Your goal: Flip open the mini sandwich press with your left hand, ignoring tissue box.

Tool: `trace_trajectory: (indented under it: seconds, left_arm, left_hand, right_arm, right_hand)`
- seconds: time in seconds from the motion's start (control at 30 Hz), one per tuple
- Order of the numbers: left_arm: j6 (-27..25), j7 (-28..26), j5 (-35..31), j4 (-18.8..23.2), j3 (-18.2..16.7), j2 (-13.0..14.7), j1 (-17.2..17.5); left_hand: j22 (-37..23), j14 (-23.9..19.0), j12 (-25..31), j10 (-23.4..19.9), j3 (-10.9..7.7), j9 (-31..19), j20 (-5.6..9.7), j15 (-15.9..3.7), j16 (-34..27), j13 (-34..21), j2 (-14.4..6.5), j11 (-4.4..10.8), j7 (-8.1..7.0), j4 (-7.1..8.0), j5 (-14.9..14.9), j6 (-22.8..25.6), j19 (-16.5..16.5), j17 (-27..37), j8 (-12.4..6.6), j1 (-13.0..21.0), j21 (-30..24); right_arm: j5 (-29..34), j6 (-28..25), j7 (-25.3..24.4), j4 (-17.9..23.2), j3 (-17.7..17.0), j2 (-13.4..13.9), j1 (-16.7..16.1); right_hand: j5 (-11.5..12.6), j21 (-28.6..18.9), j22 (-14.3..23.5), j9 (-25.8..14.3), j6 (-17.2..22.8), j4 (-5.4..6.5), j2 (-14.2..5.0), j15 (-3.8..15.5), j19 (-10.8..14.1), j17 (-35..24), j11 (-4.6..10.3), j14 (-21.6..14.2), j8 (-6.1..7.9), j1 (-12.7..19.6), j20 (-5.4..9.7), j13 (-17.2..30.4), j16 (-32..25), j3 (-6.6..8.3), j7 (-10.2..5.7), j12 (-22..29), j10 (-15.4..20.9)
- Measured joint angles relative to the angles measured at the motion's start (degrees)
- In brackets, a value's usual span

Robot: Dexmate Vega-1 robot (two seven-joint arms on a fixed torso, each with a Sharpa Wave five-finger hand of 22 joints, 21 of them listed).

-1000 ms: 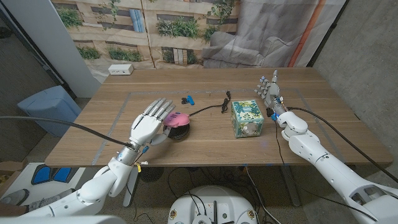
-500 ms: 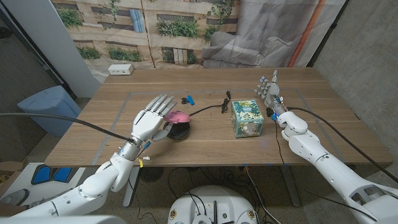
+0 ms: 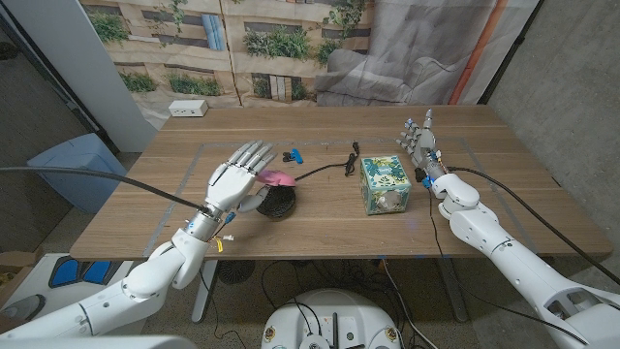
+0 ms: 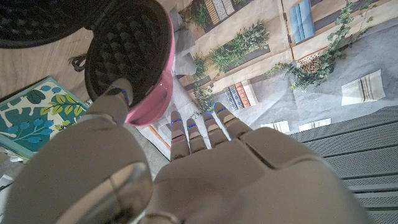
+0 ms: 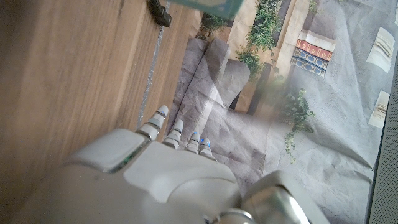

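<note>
The mini sandwich press [image 3: 278, 202] stands left of the table's middle, its pink lid [image 3: 281, 179] tilted up off the dark base. My left hand [image 3: 232, 184] is at its left side with fingers straight and spread. In the left wrist view the thumb [image 4: 115, 102] touches the lid's ribbed inner plate [image 4: 134, 56], while the lid's pink shell lies to the left of the straight fingers [image 4: 199, 127]. The lower plate [image 4: 37, 22] is uncovered. My right hand [image 3: 421, 141] stands on edge at the right, fingers apart, holding nothing.
A green patterned tissue box [image 3: 385, 183] sits right of the press. A black cable [image 3: 329, 167] and a blue clip [image 3: 293, 155] lie behind it. A white power strip [image 3: 188, 109] is at the far left edge; a blue bin [image 3: 73, 170] stands beside the table.
My left hand has risen and moved away from me, and the pink lid has swung up from the base. The right arm has stayed still.
</note>
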State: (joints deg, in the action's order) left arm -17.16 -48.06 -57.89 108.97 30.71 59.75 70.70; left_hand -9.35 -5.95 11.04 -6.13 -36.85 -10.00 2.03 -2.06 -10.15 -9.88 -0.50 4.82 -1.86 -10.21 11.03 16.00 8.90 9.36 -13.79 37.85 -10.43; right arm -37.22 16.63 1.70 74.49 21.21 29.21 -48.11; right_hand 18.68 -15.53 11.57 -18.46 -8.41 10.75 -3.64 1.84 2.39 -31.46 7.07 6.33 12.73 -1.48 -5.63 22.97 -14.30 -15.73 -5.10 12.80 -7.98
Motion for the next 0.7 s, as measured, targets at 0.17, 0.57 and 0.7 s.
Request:
trace_trajectory:
  seconds: [0.17,0.57,0.7]
  left_arm:
    - [0.59,0.81,-0.13,0.31,-0.27,0.04,-0.68]
    - [1.64,2.31,-0.63,0.63,-0.57,-0.16,-2.15]
    - [2.15,2.88,-0.89,0.63,-0.57,-0.26,-2.4]
  left_hand:
    - [0.0,0.0,0.0,0.0,0.0,0.0,0.0,0.0,0.0,0.0,0.0,0.0,-0.09,0.0,0.0,0.09,0.0,0.0,0.0,0.0,0.0]
    - [0.0,0.0,0.0,-0.13,0.47,0.0,0.0,0.0,0.0,0.0,-0.3,0.13,-0.49,0.0,0.0,1.12,0.0,0.0,0.0,0.3,0.0]
    - [0.0,0.0,0.0,-0.51,0.47,0.0,0.0,0.0,0.0,0.0,-0.3,0.1,-0.67,0.0,0.0,1.55,0.0,0.0,0.0,0.3,0.0]
  right_arm:
    - [0.0,0.0,0.0,0.0,0.0,-0.01,0.0]
    - [0.0,0.02,0.0,-0.02,0.0,-0.02,0.0]
    - [0.0,0.02,0.0,-0.03,0.0,-0.02,0.0]
  right_hand:
    - [0.0,0.0,0.0,0.0,0.0,0.0,0.0,0.0,0.0,0.0,0.0,0.0,0.0,0.0,0.0,0.0,0.0,0.0,0.0,0.0,0.0]
    - [0.0,0.0,0.0,0.0,0.0,0.0,0.0,0.0,0.0,0.0,0.0,0.0,0.0,0.0,0.0,0.0,0.0,0.0,0.0,0.0,0.0]
    - [0.0,0.0,0.0,0.0,0.0,0.0,0.0,0.0,0.0,0.0,0.0,0.0,0.0,0.0,0.0,0.0,0.0,0.0,0.0,0.0,0.0]
